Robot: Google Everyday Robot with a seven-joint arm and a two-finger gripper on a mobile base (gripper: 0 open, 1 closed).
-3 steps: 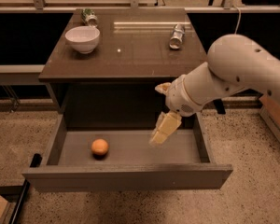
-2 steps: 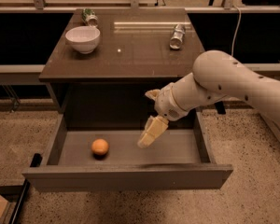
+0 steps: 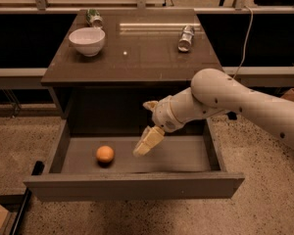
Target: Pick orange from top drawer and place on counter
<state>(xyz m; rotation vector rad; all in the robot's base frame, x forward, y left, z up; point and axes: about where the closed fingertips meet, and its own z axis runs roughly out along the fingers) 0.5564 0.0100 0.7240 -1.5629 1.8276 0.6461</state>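
Observation:
The orange (image 3: 105, 154) lies on the floor of the open top drawer (image 3: 132, 185), left of its middle. The gripper (image 3: 146, 143) hangs from the white arm coming in from the right, its pale fingers pointing down into the drawer. It is to the right of the orange, about a hand's width away, and holds nothing. The counter (image 3: 137, 53) is the dark glossy top of the cabinet above the drawer.
A white bowl (image 3: 86, 40) stands at the counter's back left, with a green can (image 3: 93, 17) behind it. A silver can (image 3: 186, 37) lies at the back right. The drawer's side walls and front panel bound the orange. Speckled floor surrounds the cabinet.
The arm has swung left and lower, bringing the gripper from the drawer's right part toward the orange. The orange has not moved.

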